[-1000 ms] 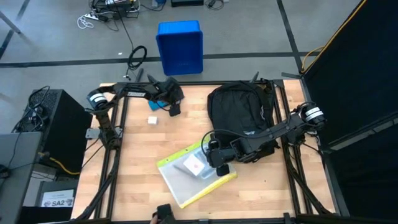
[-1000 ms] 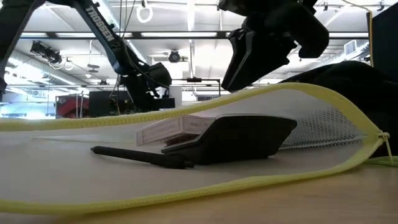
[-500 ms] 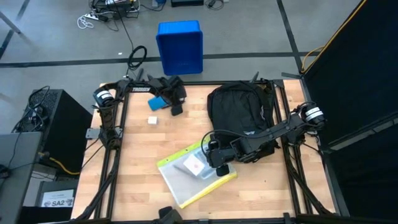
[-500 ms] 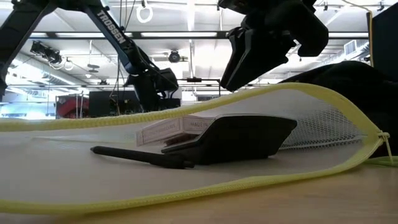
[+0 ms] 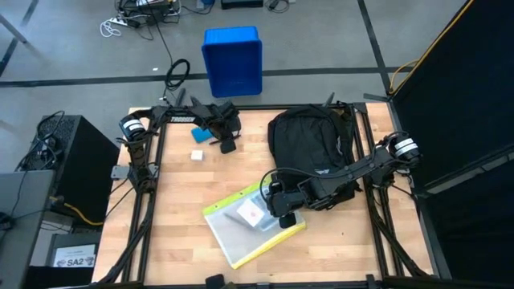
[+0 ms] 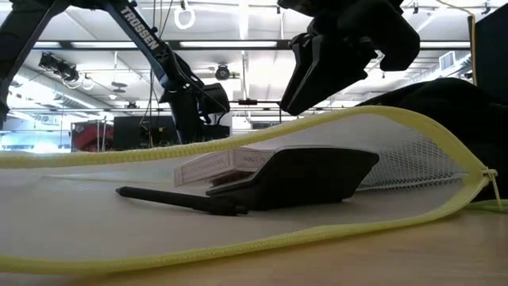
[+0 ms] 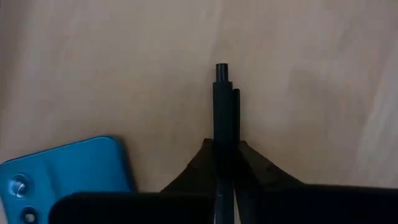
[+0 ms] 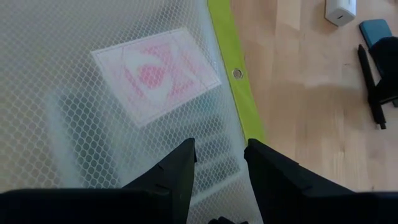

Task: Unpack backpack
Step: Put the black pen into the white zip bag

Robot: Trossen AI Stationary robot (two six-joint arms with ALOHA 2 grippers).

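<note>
From the high view, the readable writing was "TROSSEN" on the left arm and "SA2" on a label (image 5: pixel 75 259) sitting on the gear left of the bench (image 5: pixel 177 209). The backpack (image 5: pixel 309 148) lay at the far right of the bench, zipped side up, with the blue bin (image 5: pixel 233 60) on the floor beyond the far edge. The left pincer (image 5: pixel 226 140) was at the far left, and compared with a second ago it had moved down onto the pen beside the blue phone (image 5: pixel 201 132) and snapped closed. A small white block (image 5: pixel 196 155) sat just beside it. The right pincer (image 5: pixel 283 210) hung over the yellow-edged mesh pouch (image 5: pixel 250 223) and hadn't budged.

Low view: "TROSSEN" ran down the left arm (image 6: pixel 145 32). The pouch's yellow zipper (image 6: pixel 238 135) arced across the front, with a pink-printed card box (image 6: pixel 214 167) and a dark flat thing inside, blocking most of the bench behind.

Left wrist view: its fingers (image 7: pixel 205 163) were clamped on a black pen (image 7: pixel 223 106), phone right next to it.

Right wrist view: the fingers (image 8: pixel 180 171) stood a bit apart over the mesh, gripping nothing, the box showing through it.
</note>
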